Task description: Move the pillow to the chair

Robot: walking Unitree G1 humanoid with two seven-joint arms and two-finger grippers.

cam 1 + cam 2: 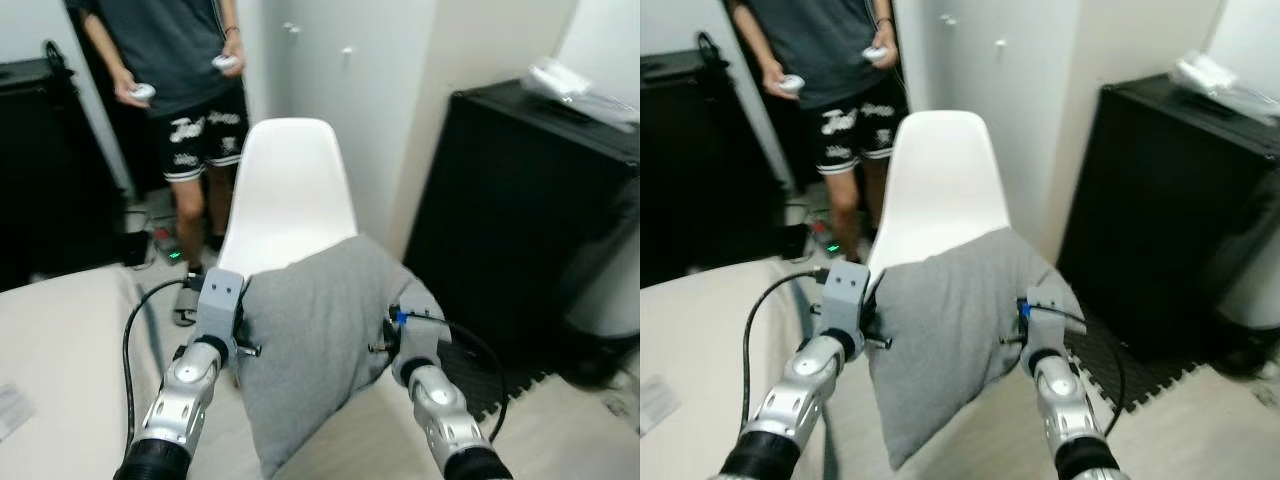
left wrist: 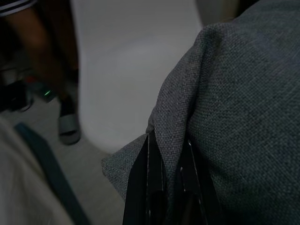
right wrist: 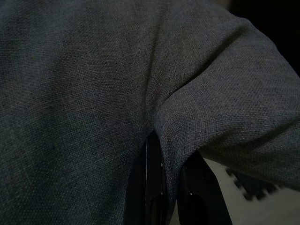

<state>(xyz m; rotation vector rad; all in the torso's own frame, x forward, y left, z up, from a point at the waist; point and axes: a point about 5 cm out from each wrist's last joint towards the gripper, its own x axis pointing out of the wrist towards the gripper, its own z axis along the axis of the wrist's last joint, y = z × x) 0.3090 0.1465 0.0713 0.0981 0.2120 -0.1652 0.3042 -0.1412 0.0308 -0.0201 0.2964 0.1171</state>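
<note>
A grey fabric pillow [image 1: 320,340] hangs between my two arms, in front of a white moulded chair [image 1: 290,190] whose seat it hides. My left gripper [image 2: 168,154] is shut on the pillow's left edge, with cloth pinched between the black fingers [image 2: 152,187]. At the pillow's right side my right gripper [image 3: 168,154] is shut on a fold of the cloth. The pillow's top edge overlaps the lower part of the chair back.
A person [image 1: 185,90] stands behind the chair at the left, holding two controllers. A black cabinet [image 1: 520,200] stands to the right, with black floor mats [image 1: 500,385] at its foot. A beige bed [image 1: 60,360] lies at the left. A white wall is behind.
</note>
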